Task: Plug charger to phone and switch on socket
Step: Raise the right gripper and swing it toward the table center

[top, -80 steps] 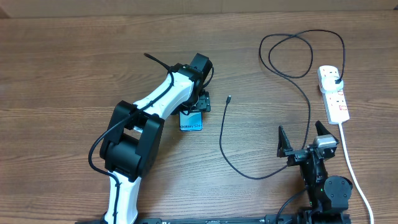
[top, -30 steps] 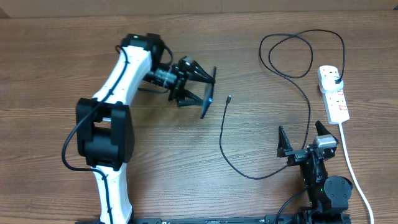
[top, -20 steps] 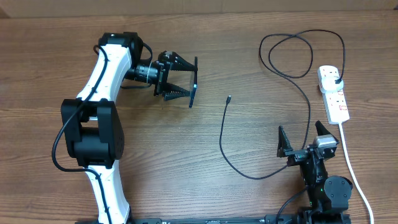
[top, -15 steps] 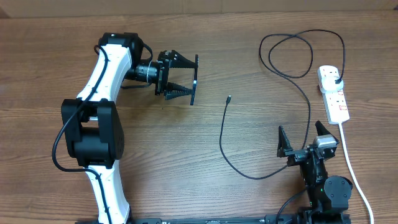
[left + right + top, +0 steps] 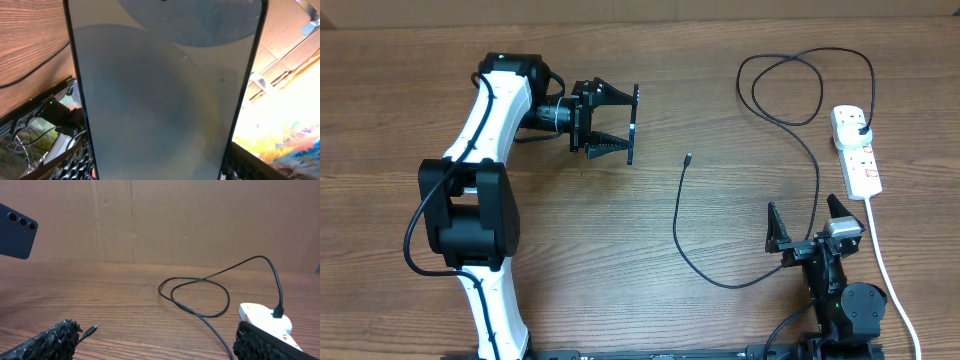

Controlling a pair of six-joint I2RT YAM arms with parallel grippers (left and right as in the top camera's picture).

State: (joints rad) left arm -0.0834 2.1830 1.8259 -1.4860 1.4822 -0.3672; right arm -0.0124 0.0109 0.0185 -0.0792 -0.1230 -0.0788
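Your left wrist view is about half filled by the slim dark-edged phone (image 5: 165, 95). Its glass shows only a grey sheen, its top and bottom are cut off, and you can read no writing on it. From overhead you see it edge-on as a thin dark slab, raised off the brown wooden counter (image 5: 420, 60) and clamped between the left jaws. The right wrist view gives you its dark blue back with three lenses, partly cut off by the frame. Your right jaws stand wide apart with nothing in them.

The long thin black charger cable (image 5: 675, 225) lies loose on the wood, its small tip (image 5: 688, 158) well apart from the phone. Its black plug (image 5: 861, 128) sits in the white oblong power strip (image 5: 860, 165) at the right. The strip's red markings are too small to read, and you cannot tell how its switches stand. Its thick white cord (image 5: 876, 250) runs off the bottom edge.
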